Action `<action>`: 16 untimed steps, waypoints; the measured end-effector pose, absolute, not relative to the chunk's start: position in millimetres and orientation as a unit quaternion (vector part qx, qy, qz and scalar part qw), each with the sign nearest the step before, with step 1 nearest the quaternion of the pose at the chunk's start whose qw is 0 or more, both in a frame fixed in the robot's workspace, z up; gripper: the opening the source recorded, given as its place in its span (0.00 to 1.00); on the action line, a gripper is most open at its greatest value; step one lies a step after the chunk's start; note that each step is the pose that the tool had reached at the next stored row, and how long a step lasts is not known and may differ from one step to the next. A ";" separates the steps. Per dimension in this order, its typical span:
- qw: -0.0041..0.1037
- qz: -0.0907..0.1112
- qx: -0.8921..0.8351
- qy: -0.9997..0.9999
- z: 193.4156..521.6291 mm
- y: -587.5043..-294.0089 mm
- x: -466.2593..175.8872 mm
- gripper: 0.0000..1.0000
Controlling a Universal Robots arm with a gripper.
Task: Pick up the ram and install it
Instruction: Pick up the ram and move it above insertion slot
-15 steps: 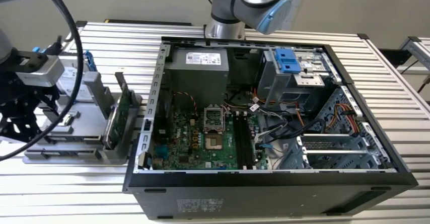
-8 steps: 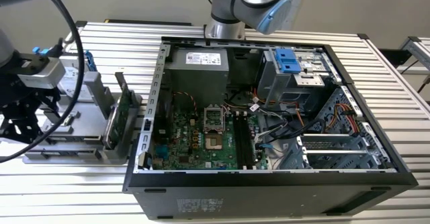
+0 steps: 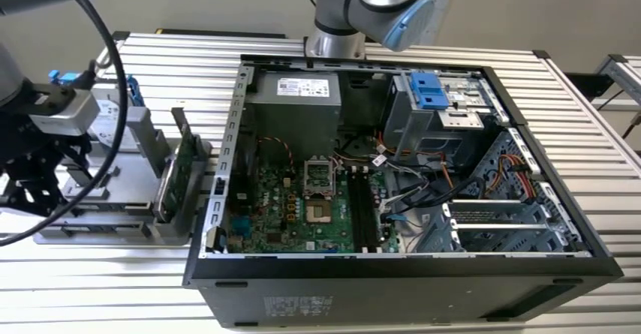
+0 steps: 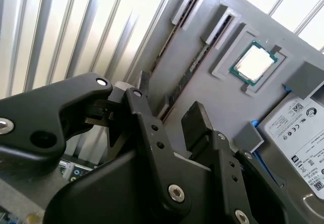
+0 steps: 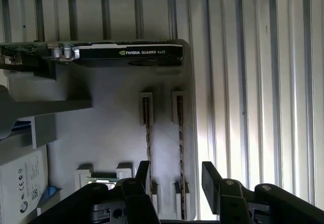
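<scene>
While spread jaws hover over the ram [image 5: 180, 133], lettering marks the card [image 5: 126, 53].

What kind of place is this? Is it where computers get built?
Probably a robot workshop or lab for assembling computers. An open computer case lies on a slatted metal table, a robot arm stands next to it, and a grey tray holds spare parts such as a graphics card.

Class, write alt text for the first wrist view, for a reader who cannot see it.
The open tool hangs over a ram stick slotted edge-up in a grey tray. A second stick stands beside it, with a card beyond.
</scene>
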State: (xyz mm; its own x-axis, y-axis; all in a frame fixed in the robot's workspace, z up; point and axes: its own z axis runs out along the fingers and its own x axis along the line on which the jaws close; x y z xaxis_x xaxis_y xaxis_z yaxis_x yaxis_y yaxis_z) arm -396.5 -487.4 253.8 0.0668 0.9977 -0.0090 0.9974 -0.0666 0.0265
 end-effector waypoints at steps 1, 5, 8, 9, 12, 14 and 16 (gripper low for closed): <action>0.013 0.006 0.730 0.683 253.2 -487.4 -396.5 1.00; 0.013 0.006 0.730 0.683 251.0 -487.4 -396.5 1.00; 0.013 0.006 0.730 0.683 249.3 -487.4 -396.5 1.00; 0.013 0.006 0.730 0.683 248.8 -487.4 -396.5 1.00; 0.013 0.006 0.730 0.683 247.2 -487.4 -396.5 1.00; 0.013 0.006 0.730 0.683 246.1 -487.4 -396.4 1.00; 0.013 0.006 0.730 0.683 245.0 -487.4 -396.5 1.00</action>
State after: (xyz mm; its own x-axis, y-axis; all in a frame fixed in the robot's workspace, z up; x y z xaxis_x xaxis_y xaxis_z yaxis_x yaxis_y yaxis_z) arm -396.5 -487.4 245.0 0.0668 0.9977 -0.0098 0.9974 -0.0665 0.0266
